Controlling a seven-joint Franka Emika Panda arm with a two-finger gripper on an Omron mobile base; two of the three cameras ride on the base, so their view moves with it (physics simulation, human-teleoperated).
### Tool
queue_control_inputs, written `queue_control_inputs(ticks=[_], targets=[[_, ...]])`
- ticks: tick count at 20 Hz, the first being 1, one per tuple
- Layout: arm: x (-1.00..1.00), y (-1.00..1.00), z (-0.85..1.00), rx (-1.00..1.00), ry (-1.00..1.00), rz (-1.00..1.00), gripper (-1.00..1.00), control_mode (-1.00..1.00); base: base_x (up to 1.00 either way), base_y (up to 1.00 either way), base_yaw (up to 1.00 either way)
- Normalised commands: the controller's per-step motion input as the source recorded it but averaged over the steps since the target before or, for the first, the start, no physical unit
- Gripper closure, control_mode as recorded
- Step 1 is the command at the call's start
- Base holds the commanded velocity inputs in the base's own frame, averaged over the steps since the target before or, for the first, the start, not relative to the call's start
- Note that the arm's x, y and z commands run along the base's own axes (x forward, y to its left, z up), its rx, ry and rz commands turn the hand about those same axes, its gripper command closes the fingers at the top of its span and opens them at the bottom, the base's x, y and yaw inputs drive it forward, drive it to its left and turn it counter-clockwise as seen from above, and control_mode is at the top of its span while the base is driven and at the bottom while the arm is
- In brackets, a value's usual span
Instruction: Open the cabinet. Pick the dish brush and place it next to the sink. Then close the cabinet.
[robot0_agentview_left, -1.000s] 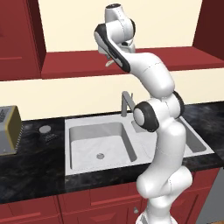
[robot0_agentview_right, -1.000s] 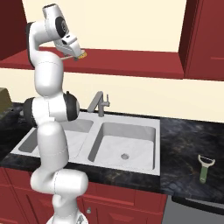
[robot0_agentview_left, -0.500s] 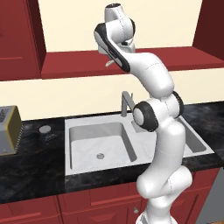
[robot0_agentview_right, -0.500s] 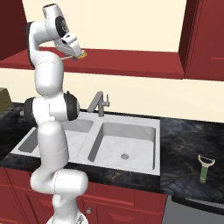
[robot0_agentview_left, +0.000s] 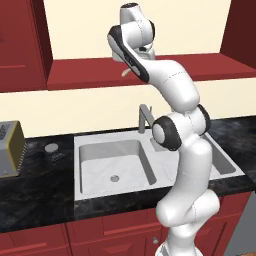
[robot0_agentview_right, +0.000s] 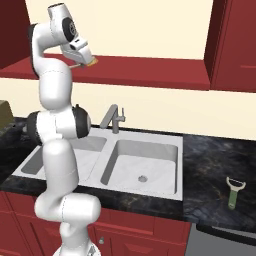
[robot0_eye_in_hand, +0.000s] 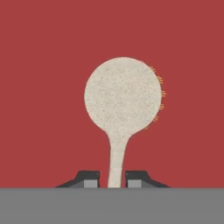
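Over the cabinet floor: your dish brush is held tilted over the red board of the cabinet, near its middle.
Claw: your gripper is clamped on the brush's white handle.
Below: the sink sits in the dark counter.
Writing: you have none readable.

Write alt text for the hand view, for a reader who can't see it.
The gripper is shut on the thin white handle of the dish brush, whose round pale head points away from the camera. The brush lies over the cabinet's flat red floor board.
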Motion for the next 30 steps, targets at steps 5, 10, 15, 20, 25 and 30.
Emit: queue_control_inputs(ticks=[5,10,15,20,25,30], targets=[[-0.75,0.00,0.16,0.01,-0.12,0.10,1.00,-1.00,0.00,0.00,0.00],[-1.00,-0.13,0.26,0.01,-0.10,0.03,1.00,-1.00,0.00,0.00,0.00],[-1.00,-0.32,0.00,0.00,0.00,0.04,1.00,-1.00,0.00,0.00,0.00],[-1.00,-0.53,-0.19,0.02,0.00,0.09,1.00,-1.00,0.00,0.00,0.00],[-1.00,-0.55,-0.30,0.05,0.00,0.10,1.00,-1.00,0.00,0.00,0.00],[-1.00,-0.55,-0.42,0.04,0.00,0.13,1.00,-1.00,0.00,0.00,0.00]])
